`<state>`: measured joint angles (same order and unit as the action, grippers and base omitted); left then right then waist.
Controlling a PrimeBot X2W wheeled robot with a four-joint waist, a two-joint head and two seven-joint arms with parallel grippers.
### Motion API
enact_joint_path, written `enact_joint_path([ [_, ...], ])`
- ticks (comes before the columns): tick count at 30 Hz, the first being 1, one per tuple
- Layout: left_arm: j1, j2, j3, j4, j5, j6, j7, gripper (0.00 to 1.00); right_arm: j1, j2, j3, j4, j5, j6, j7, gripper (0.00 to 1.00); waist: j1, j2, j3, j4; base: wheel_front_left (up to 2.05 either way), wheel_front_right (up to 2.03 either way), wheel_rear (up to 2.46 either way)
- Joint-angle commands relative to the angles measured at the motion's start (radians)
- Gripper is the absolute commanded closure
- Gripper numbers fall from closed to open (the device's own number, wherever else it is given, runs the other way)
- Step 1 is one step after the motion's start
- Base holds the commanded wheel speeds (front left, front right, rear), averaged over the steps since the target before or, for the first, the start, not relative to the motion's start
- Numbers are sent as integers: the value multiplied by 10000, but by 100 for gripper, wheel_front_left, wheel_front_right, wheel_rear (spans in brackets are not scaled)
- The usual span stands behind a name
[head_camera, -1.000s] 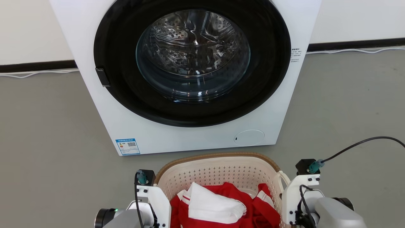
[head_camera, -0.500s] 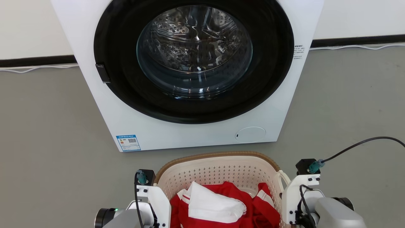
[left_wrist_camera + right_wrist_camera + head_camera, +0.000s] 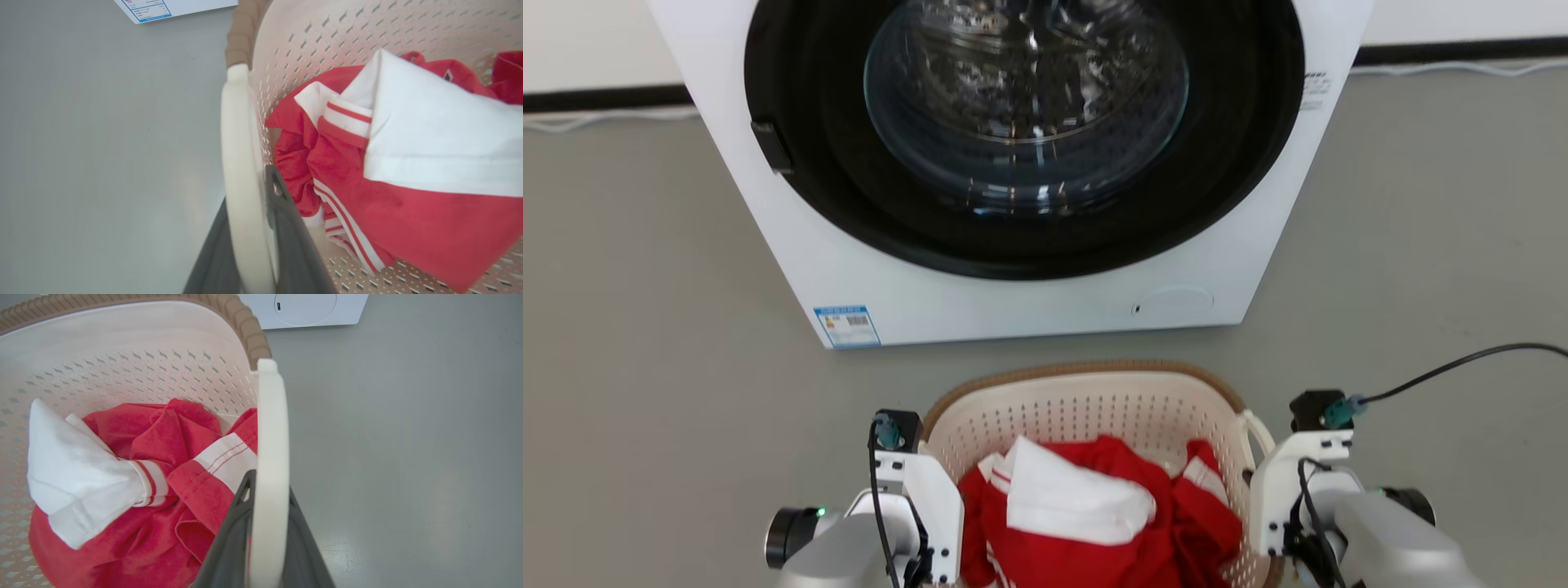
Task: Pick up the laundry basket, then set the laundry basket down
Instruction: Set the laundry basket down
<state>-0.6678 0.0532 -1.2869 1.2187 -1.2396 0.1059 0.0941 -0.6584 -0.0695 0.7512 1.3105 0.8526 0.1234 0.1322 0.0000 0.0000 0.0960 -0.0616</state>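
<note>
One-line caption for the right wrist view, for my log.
Right gripper clamped on the white loop handle of the laundry basket, red-and-white garment inside, washer beyond.

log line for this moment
cream perforated plastic laundry basket, red-and-white clothes inside; left gripper shut on left handle; right gripper shut on right handle

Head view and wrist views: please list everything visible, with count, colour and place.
laundry basket: 1, cream-white with brown rim, in front of the washing machine
left handle, right handle: 2, white, basket's sides
clothes: one heap, red and white, inside the basket
washing machine: 1, white with black round door, behind the basket
label: 1, blue-edged, washer's lower left corner
floor: grey, all around
cables: several, black, by both arms
left gripper: 1, dark, shut on the left handle
right gripper: 1, dark, shut on the right handle
</note>
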Motion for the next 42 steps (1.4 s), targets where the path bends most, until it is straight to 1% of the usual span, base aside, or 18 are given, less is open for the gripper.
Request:
enact_joint_path([
  [1, -491, -30, 69, -161, 154, 1, -113, 100, -468, 193, 148, -245, 70, 73, -330, 100, 0, 0, 204, 42, 0, 0, 0],
  [15, -1373, -30, 68, -192, 316, 286, -825, 100, -1241, 193, 218, -216, 161, 73, -1469, 100, 0, 0, 1769, 126, 0, 0, 0],
  [22, -2010, -30, 75, -361, 427, 542, -1487, 100, -1738, 176, 342, -205, -114, 73, -2173, 100, 0, 0, 2830, 264, 0, 0, 0],
  [31, -2756, -30, 73, -480, 589, 872, -2245, 100, -2381, -84, 394, -263, -222, 73, -3122, 100, 0, 0, 4249, 397, 0, 0, 0],
  [32, -2756, -30, 73, -480, 589, 872, -2245, 100, -2381, -84, 394, -263, -222, 73, -3122, 100, 0, 0, 4249, 397, 0, 0, 0],
  [42, -3513, -30, 88, -527, 653, 1109, -2998, 100, -2823, -606, 724, -821, -247, 73, -3767, 100, 0, 0, 5587, 472, 0, 0, 0],
])
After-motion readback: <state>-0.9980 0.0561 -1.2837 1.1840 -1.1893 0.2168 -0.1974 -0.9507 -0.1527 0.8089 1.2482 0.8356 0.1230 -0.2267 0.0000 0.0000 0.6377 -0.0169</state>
